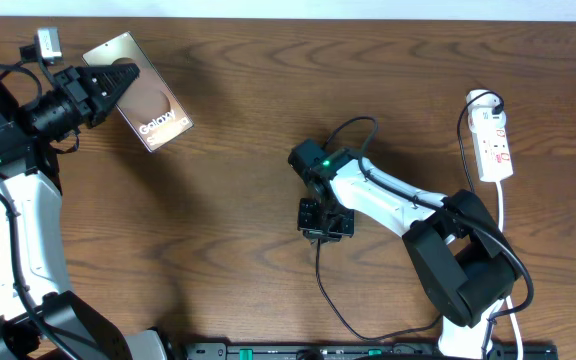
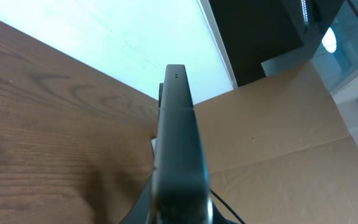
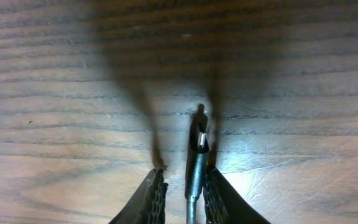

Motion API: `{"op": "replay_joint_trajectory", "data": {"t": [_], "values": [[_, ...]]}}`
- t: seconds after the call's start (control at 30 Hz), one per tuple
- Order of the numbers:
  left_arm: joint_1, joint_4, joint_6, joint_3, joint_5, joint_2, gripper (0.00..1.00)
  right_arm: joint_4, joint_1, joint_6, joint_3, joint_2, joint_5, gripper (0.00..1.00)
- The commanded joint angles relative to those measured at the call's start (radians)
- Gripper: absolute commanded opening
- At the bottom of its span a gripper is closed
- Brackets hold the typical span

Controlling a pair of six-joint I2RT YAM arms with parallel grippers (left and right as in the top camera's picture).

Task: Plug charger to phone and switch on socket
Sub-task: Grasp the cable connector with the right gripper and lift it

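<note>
left claw [image 1: 123, 80] clamps the flat bronze phone [image 1: 158, 120] lettered "galaxy"; right claw [image 3: 185, 186] stands apart, straddling the thin black charger plug [image 3: 197, 163] on the wooden table [image 3: 55, 93].

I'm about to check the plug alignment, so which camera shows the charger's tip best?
Right wrist: the charger's tip sits close up between the right gripper's fingers, metal end visible. Overhead shows only its cable trailing from that gripper. Left wrist shows none of it.
</note>
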Motion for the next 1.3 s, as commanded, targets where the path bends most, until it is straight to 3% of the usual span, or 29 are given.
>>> {"op": "replay_joint_trajectory", "data": {"t": [0.0,0.6,0.8,0.93,1.07,1.2,1.27], "values": [[0.003,0.006,0.01,0.005,0.025,-0.004,0.07,0.02,-0.021,-0.001,-0.013,0.04,0.052,0.21],[0.003,0.006,0.01,0.005,0.025,-0.004,0.07,0.008,-0.02,-0.002,-0.013,0.04,0.044,0.01],[0.003,0.006,0.01,0.005,0.025,-0.004,0.08,-0.002,-0.021,-0.056,-0.013,0.04,-0.053,0.01],[0.003,0.006,0.01,0.005,0.025,-0.004,0.07,0.145,-0.048,-0.255,-0.008,0.04,-0.414,0.01],[0.003,0.006,0.01,0.005,0.027,-0.004,0.08,0.432,-0.088,-0.441,-0.008,0.04,-0.95,0.01],[0.003,0.006,0.019,0.005,0.05,-0.004,0.07,0.802,-0.11,-0.412,-0.008,0.04,-1.292,0.01],[0.003,0.006,0.03,0.005,0.066,-0.004,0.08,0.932,-0.11,-0.352,-0.008,0.04,-1.324,0.01]]}}
